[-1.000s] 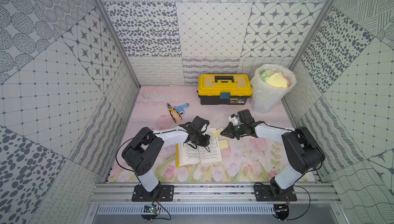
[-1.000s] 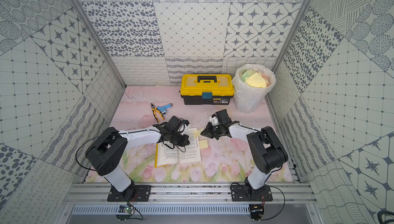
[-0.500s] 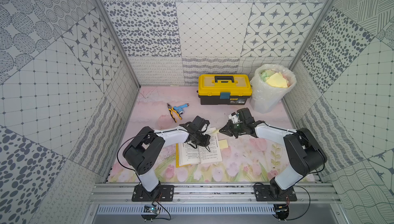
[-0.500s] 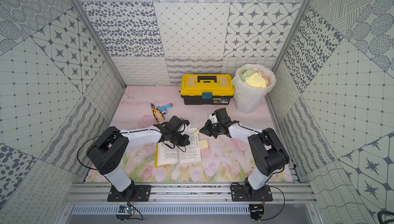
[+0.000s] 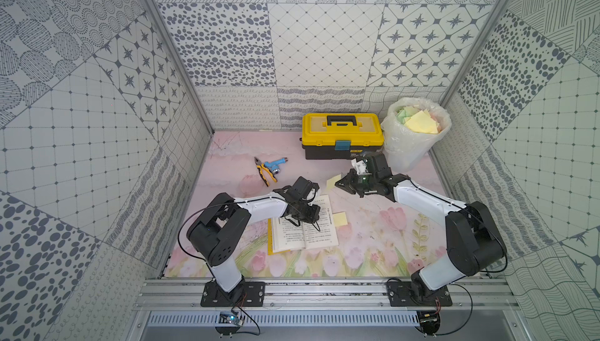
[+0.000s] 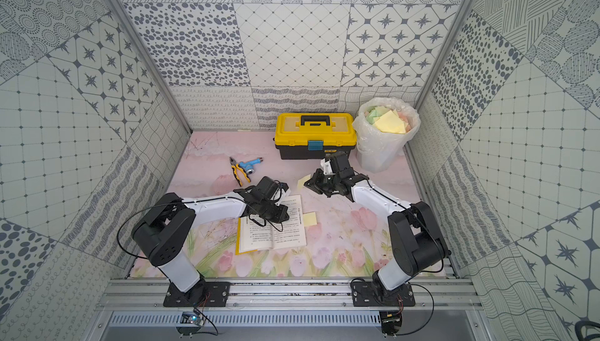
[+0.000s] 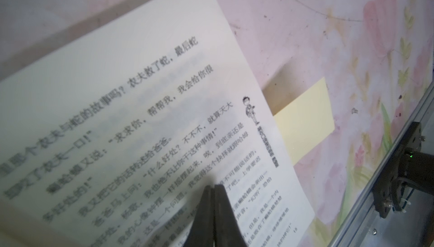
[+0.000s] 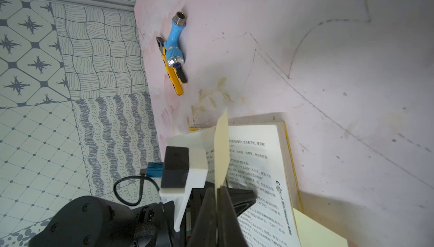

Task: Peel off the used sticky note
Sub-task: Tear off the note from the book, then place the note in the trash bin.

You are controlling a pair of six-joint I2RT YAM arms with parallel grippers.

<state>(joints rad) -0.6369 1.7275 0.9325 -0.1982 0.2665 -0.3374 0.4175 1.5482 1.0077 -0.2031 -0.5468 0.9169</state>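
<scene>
Over the last second the right gripper (image 5: 340, 183) has lifted off the book (image 5: 305, 237) and drawn back toward the far edge of the worktop, taking a pale yellow sticky note (image 8: 222, 150) with it. Its jaws are pressed together on one edge of the sticky note, which stands free in the air above the book's far edge, clear of the page.

The left gripper (image 7: 213, 186), jaws closed with nothing between them, presses its tip on the right-hand page. This pins the open book near the middle of the worktop. A second note (image 5: 340, 218) lies flat at the book's right edge, partly tucked under the page.

The held sticky note looks nearly weightless and floppy. It is likely to curl, flutter, or cling by its adhesive strip, so a pinch on the plain edge away from that strip suits it best.

A bin (image 5: 406, 156) lined with a clear bag and filled with discarded notes stands at the far right corner.
</scene>
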